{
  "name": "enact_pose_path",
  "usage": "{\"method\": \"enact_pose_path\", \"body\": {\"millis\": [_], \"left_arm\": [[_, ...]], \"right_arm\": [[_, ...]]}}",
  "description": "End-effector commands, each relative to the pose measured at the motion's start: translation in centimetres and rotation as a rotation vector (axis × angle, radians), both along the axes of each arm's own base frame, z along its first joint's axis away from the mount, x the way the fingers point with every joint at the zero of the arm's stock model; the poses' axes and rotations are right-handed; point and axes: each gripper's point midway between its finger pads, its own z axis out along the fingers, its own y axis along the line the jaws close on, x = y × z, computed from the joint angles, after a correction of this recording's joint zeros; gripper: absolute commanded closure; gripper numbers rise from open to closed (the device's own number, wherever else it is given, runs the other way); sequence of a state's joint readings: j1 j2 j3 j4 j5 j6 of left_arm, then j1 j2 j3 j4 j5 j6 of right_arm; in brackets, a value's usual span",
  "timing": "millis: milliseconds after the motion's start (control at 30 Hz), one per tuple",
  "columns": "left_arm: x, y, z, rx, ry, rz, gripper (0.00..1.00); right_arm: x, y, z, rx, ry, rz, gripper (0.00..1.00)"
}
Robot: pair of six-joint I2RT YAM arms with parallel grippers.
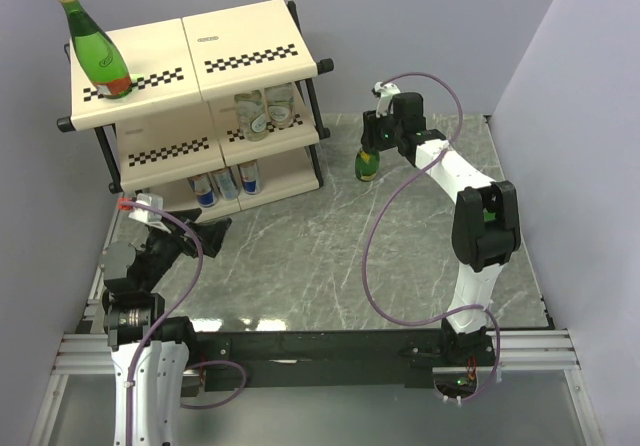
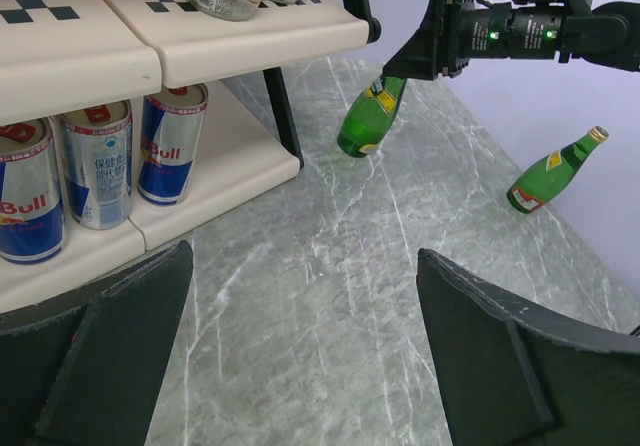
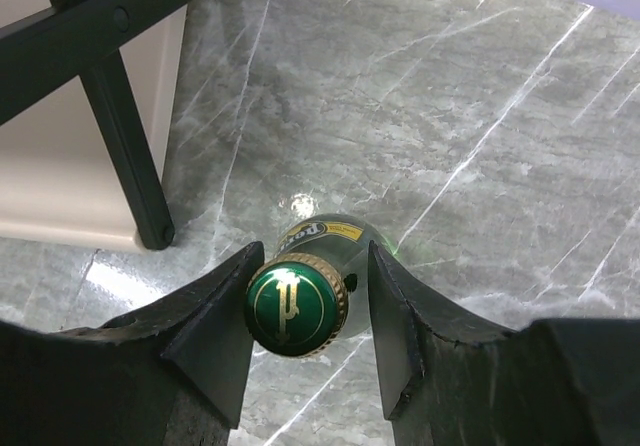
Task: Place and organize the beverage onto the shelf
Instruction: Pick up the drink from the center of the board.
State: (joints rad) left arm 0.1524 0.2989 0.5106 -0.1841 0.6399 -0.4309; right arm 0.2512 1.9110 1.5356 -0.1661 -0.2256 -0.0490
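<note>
Two tools: left tool (image 2: 305, 266) wide, right tool (image 3: 311, 258) loose around round-capped green glass bottle (image 3: 297, 311).

Blue-silver cans (image 2: 97, 166) on the shelf's (image 2: 232, 161) bottom tier read "Bull" — nothing else is legible.

The left arm (image 1: 140, 276) folds low in front of the shelf (image 1: 250, 41), near its lower left corner. Its wrist aims the left claw (image 2: 305, 261) toward the shelf's lowest tier, both dark fingers spread wide with nothing between them. The right arm (image 1: 485, 226) reaches out long past the shelf's right end, elbow raised and wrist bent down, so the right claw (image 3: 313, 256) points at the table (image 1: 300, 256), its jaws parted either side of the cap of a green bottle (image 3: 297, 306) standing just beside the shelf's right legs, a thin gap showing at one finger.
</note>
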Motion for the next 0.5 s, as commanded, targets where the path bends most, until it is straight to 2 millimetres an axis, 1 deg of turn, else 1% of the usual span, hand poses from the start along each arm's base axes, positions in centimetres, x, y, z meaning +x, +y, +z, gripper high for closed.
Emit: {"method": "enact_pose_path", "body": {"millis": [0, 467], "left_arm": [[-0.11, -0.39, 0.68, 0.010, -0.037, -0.028, 0.00], [-0.04, -0.48, 0.54, 0.007, -0.029, -0.034, 0.01]], "right_arm": [[1.08, 0.52, 4.92, 0.039, -0.121, -0.004, 0.47], [1.60, 0.69, 5.84, 0.044, -0.132, -0.004, 0.49]]}}
